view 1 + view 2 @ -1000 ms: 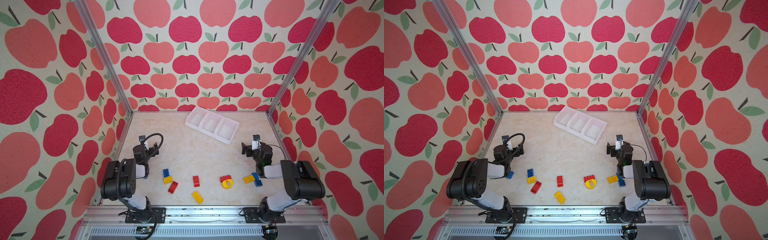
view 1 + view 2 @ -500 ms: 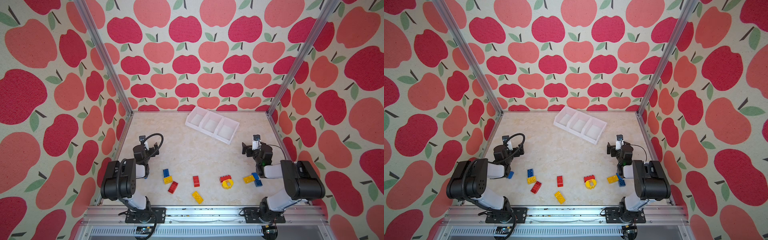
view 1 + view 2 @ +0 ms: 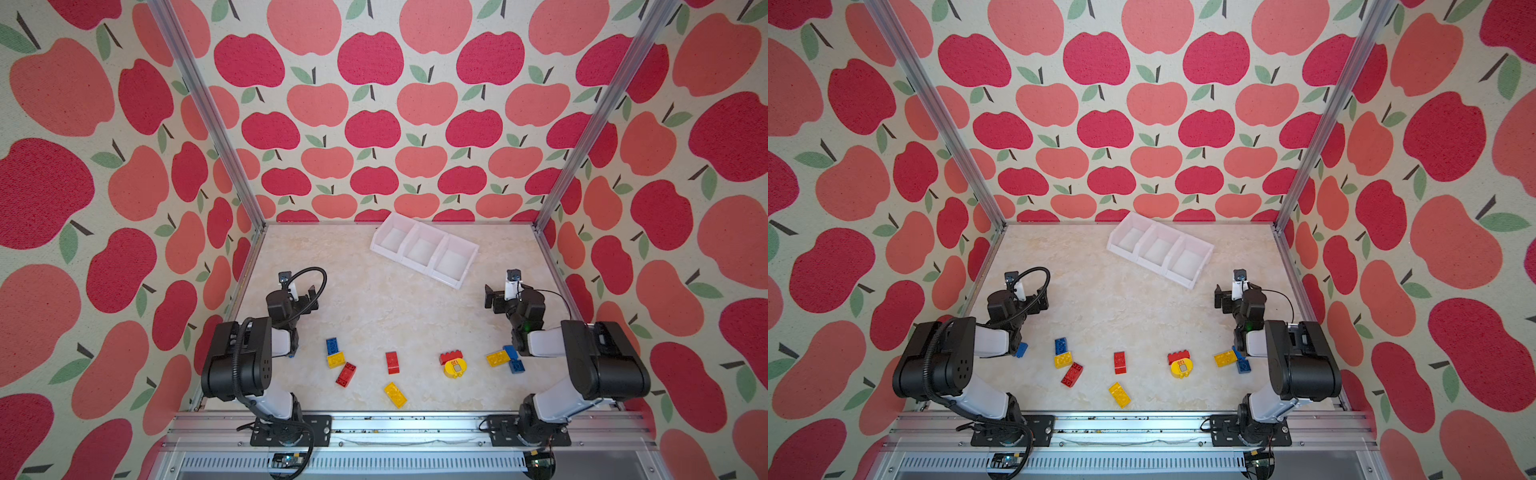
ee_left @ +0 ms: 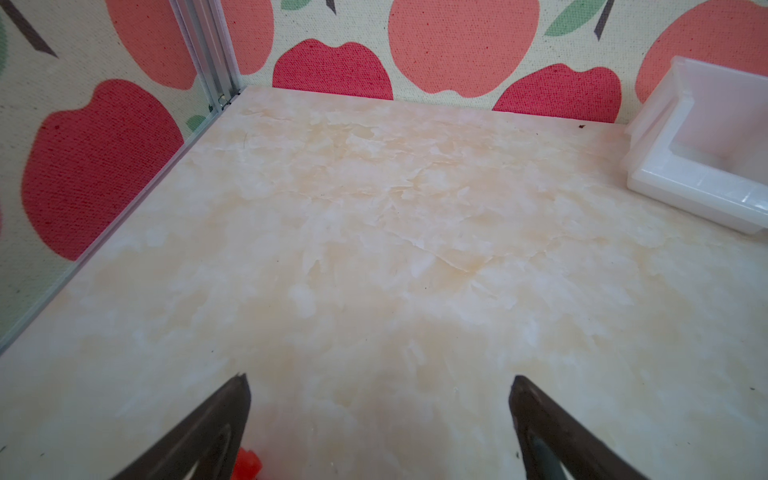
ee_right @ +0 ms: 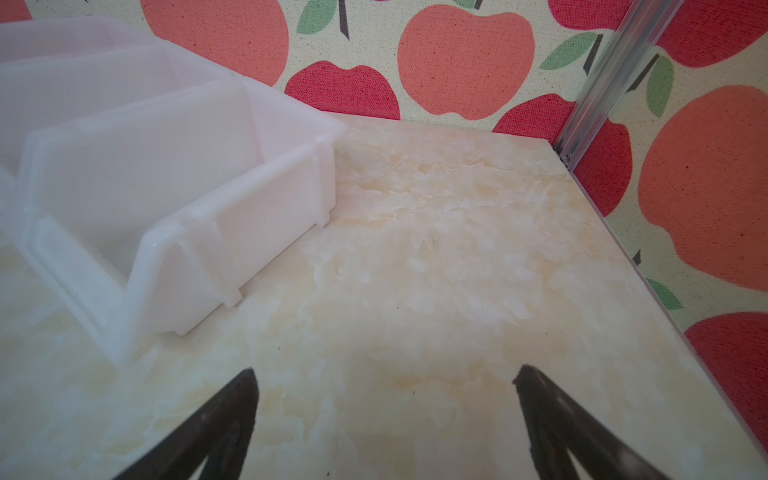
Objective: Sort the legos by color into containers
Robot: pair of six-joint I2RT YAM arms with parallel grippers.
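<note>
Sorting had not begun (all the bricks (image 3: 395, 394) lay loose on the worktop (image 3: 374, 299), and the three joined white bins (image 3: 469, 266) stood bare at the back, a little right of centre, well apart from them). At the left, the left claw (image 4: 380, 378) hung spread wide and empty over bare worktop. A red scrap (image 4: 246, 465) showed under it in the left wrist view, too cropped to name.

Along the near edge, from the left, lay:
- one blue brick (image 3: 1020, 349) tucked against the left arm (image 3: 988, 343);
- another blue brick (image 3: 331, 345) against a yellow brick (image 3: 336, 360), with a red brick (image 3: 345, 374) just beside them;
- a lone red brick (image 3: 1119, 362);
- a yellow brick (image 3: 1119, 395) nearest the rail (image 3: 415, 419);
- a red brick (image 3: 451, 357) touching the round yellow piece (image 3: 455, 368);
- a yellow brick (image 3: 497, 358) against two blue bricks (image 3: 516, 365), partly under the right arm (image 3: 544, 343).

That made four blue, four yellow and three red, eleven in plain sight.

At the right, the right claw (image 5: 385, 370) was also wide open, gripping nothing, near the end bin. The step in hand looked like choosing a first brick. The next move would call for an arm to turn back toward the near edge, come down over one brick, pinch its sides and carry it to a bin. The touching pairs would likely need a careful approach.
</note>
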